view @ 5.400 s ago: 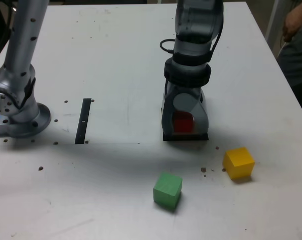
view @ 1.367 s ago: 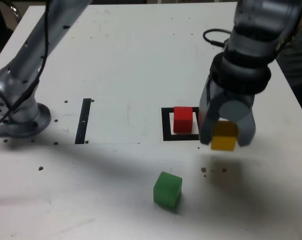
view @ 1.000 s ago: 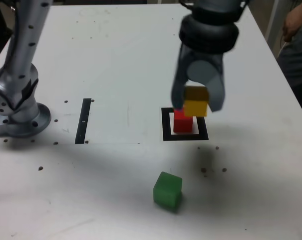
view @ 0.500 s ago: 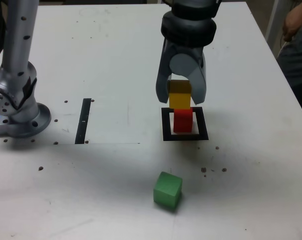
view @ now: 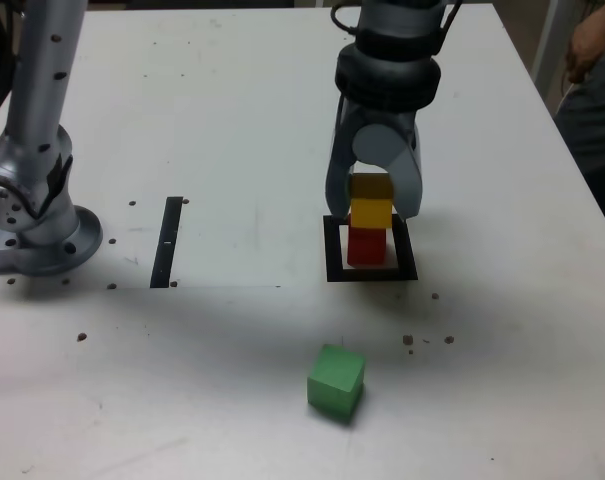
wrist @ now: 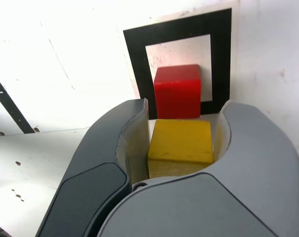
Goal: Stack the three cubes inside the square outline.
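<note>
My gripper is shut on the yellow cube, holding it right over the red cube, which stands inside the black square outline. I cannot tell whether the yellow cube touches the red one. The wrist view shows the yellow cube clamped between my gripper's two grey fingers, with the red cube and the square outline beyond it. The green cube lies alone on the table nearer the camera, to the exterior view's left of the outline.
The arm's grey base stands at the exterior view's left. A thin black strip lies between the base and the outline. A person is at the table's right edge in the exterior view.
My gripper carried the yellow cube from the exterior view's right to above the red cube, then came down toward it over the last half second.
</note>
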Motion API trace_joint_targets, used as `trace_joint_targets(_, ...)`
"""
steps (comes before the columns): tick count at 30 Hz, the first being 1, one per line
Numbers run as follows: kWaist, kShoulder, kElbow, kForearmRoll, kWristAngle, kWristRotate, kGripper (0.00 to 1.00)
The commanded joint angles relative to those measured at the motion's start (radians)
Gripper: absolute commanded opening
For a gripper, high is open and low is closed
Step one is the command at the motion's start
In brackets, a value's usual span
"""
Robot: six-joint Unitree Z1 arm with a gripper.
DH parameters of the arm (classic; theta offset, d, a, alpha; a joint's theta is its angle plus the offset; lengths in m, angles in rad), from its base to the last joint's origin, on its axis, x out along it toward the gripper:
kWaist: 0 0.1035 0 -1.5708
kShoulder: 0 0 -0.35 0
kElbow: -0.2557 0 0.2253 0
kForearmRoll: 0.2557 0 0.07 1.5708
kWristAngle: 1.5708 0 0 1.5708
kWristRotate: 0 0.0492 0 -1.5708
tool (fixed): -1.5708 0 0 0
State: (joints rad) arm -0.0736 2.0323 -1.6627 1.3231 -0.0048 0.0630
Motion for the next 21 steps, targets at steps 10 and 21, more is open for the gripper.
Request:
trace_joint_targets(10, 0.032, 0.015, 0.047, -0.046, -0.013, 0.017, 0.26)
trace_joint_targets(21, 0.044, 0.022, 0.072, -0.072, -0.032, 0.027, 0.51)
